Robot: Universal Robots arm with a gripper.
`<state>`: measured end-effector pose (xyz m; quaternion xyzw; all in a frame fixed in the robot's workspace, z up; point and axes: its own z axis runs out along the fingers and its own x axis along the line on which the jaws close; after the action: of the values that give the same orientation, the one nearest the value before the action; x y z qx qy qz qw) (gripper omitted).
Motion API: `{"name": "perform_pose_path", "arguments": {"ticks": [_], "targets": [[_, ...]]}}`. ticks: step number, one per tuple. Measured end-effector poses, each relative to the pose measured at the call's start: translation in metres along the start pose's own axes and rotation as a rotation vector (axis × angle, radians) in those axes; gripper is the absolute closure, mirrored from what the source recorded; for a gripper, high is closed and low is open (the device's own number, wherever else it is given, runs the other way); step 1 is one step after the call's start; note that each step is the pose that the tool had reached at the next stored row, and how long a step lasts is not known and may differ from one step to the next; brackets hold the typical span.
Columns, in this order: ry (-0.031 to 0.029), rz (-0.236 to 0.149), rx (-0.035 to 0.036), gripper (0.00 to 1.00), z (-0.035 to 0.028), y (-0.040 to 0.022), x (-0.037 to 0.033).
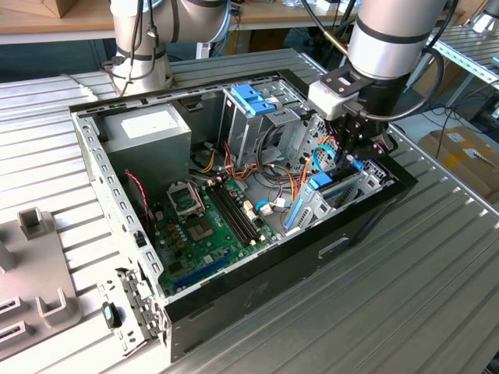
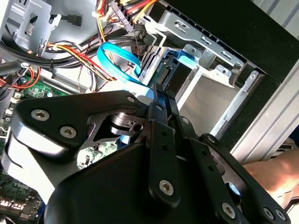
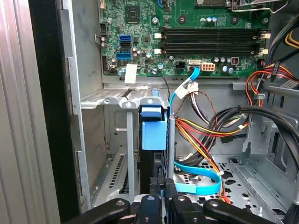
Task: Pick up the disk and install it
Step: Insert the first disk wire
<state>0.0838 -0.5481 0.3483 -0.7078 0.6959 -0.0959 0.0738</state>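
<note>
**Disk standing on edge in the drive bay**

The disk (image 3: 154,130) is sitting upright in the metal bay (image 3: 117,99), beside the case's black side wall (image 1: 374,204) at the exterior view's right. The gripper (image 1: 352,160) is hanging at its top edge. Its fingers (image 3: 172,193) are pressing nearly together, a light-blue sliver showing between them. A blue flat cable (image 3: 196,184) is lying just beside, and open case floor is showing toward the motherboard (image 1: 207,226).

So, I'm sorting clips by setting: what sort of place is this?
Probably a robotics lab or workshop: a robot arm reaches into an open PC case lying on a ribbed metal table, with a workbench and a cardboard box nearby.
</note>
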Motion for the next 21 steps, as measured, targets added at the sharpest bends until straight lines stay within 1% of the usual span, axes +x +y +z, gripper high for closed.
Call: {"name": "perform_pose_path", "arguments": {"ticks": [1, 2, 3, 4, 7, 9, 11, 14, 16, 21], "targets": [[-0.0002, 0.0, 0.0037, 0.84, 0.0001, 0.0008, 0.0003], [-0.0004, -0.001, 0.0122, 0.84, 0.0004, 0.0017, 0.0008], [-0.0005, -0.002, 0.0191, 0.84, 0.0001, 0.0032, 0.0012], [-0.0014, -0.002, 0.0221, 0.84, -0.0001, 0.0045, 0.0013], [-0.0014, -0.003, 0.0318, 0.84, 0.0001, 0.0075, 0.0018], [-0.0022, -0.003, 0.0355, 0.84, 0.0001, 0.0089, 0.0018], [-0.0037, -0.004, 0.048, 0.84, 0.0006, 0.0122, 0.0017], [-0.0044, -0.005, 0.0545, 0.84, 0.0008, 0.0139, 0.0017], [-0.0048, -0.006, 0.0573, 0.84, 0.001, 0.0146, 0.0017], [-0.005, -0.006, 0.0583, 0.84, 0.0012, 0.0147, 0.0016]]}}
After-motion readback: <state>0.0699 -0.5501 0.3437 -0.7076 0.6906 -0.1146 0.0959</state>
